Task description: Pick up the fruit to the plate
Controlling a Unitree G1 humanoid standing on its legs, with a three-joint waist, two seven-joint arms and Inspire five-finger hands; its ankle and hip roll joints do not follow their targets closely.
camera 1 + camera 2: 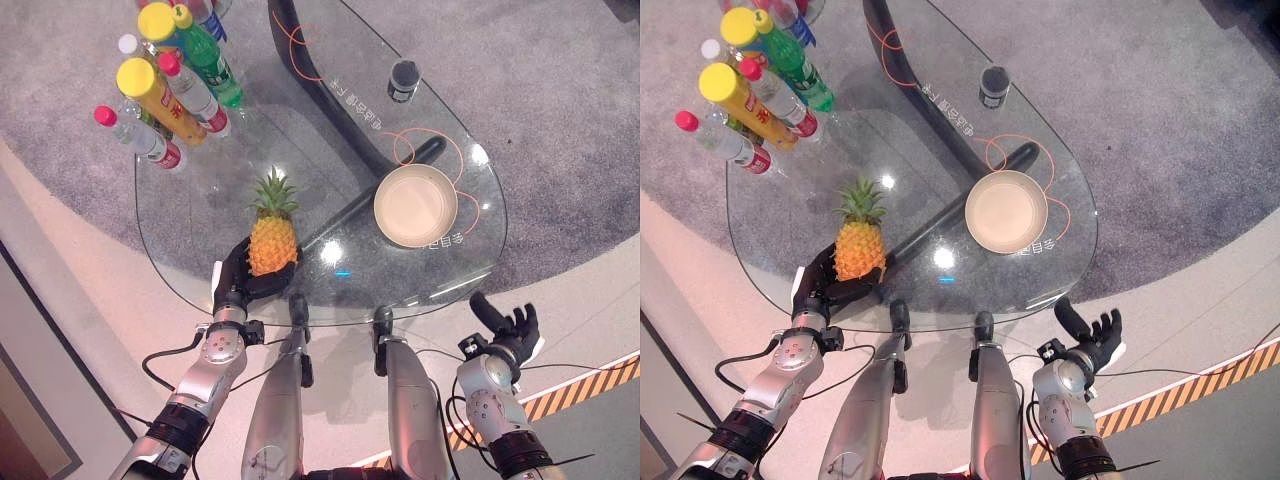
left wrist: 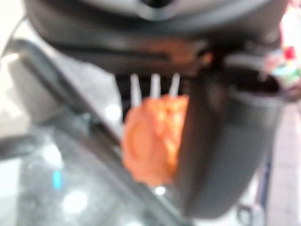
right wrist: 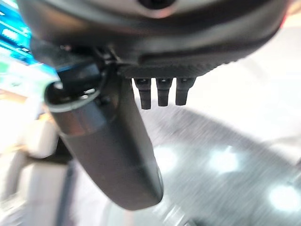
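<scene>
Gripping the pineapple [image 1: 272,240] upright in my left hand [image 1: 238,285], fingers curled round it, I hold it at lower centre over the glass table [image 1: 200,220]. My right hand [image 1: 510,332] hangs open, lower right. The plate [image 1: 415,206], centre right, sits bare.

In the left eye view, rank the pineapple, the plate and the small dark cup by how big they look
1. pineapple, crown included, in the left robot hand; the plate looks close to it, so that order is unsure.
2. small dark cup, clearly smallest.
</scene>
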